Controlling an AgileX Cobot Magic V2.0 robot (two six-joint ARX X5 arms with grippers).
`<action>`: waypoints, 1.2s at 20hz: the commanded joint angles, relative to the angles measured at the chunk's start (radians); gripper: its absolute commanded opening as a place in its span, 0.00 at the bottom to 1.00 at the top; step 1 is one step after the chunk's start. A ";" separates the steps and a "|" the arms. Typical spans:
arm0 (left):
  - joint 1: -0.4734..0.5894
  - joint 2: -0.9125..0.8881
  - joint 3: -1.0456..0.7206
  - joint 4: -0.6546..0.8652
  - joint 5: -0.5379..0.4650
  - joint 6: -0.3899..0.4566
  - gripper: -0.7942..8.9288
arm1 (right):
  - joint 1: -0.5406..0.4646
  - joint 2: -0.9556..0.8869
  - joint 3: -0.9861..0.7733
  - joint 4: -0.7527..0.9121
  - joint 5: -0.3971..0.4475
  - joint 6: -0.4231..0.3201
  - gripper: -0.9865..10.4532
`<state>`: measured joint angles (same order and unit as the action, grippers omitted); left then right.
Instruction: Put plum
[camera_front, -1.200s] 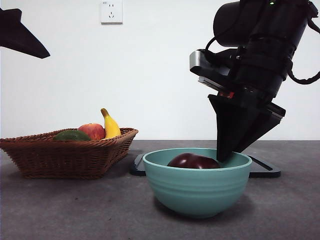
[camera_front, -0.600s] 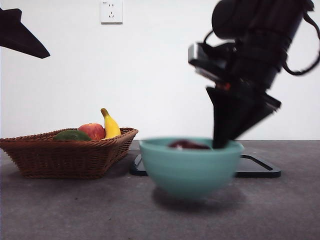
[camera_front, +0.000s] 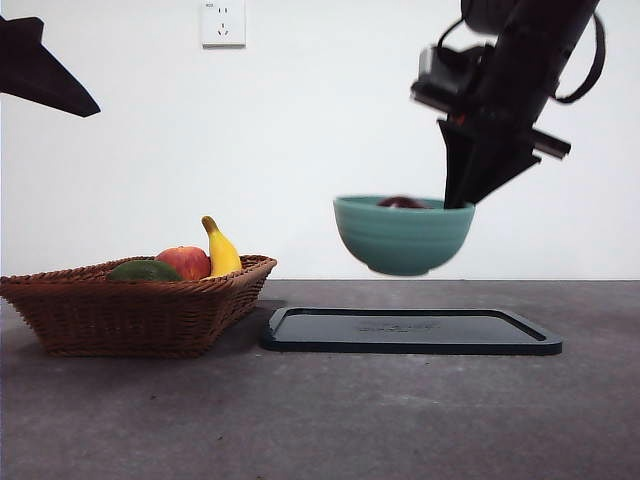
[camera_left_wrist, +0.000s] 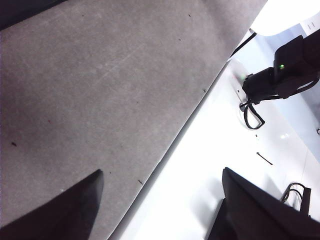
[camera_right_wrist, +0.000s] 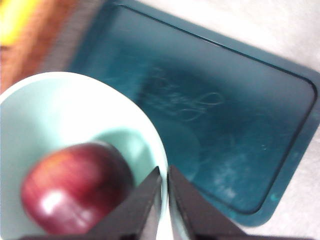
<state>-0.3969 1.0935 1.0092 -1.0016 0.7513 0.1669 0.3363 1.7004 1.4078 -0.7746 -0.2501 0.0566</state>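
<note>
The dark maroon plum (camera_right_wrist: 75, 192) lies inside a teal bowl (camera_front: 400, 235); only its top (camera_front: 402, 202) peeks over the rim in the front view. My right gripper (camera_front: 458, 198) is shut on the bowl's right rim (camera_right_wrist: 162, 165), one jaw inside and one outside. It holds the bowl in the air, well above the dark tray (camera_front: 410, 330). My left gripper (camera_left_wrist: 161, 171) stands open with nothing in it over the table's edge, and shows as a black tip (camera_front: 40, 65) at the top left of the front view.
A wicker basket (camera_front: 130, 310) stands on the left of the grey table with a red apple (camera_front: 183, 262), a banana (camera_front: 221, 250) and a dark green fruit (camera_front: 145, 271). The tray (camera_right_wrist: 210, 100) lies flat below the bowl.
The bowl with the plum was standing on the table near the camera. The right gripper has lifted it up and back, and it now hangs above the tray.
</note>
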 joint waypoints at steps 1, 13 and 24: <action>-0.003 0.006 0.011 0.006 0.006 0.011 0.47 | -0.013 0.080 0.069 0.004 -0.003 0.004 0.10; -0.003 0.006 0.011 0.007 0.005 0.012 0.47 | -0.033 0.319 0.198 0.024 -0.004 0.006 0.10; -0.003 0.006 0.011 0.007 0.005 0.012 0.47 | -0.033 0.261 0.389 -0.165 -0.004 0.000 0.22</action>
<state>-0.3969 1.0935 1.0092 -1.0000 0.7517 0.1669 0.2993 1.9541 1.7733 -0.9501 -0.2531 0.0578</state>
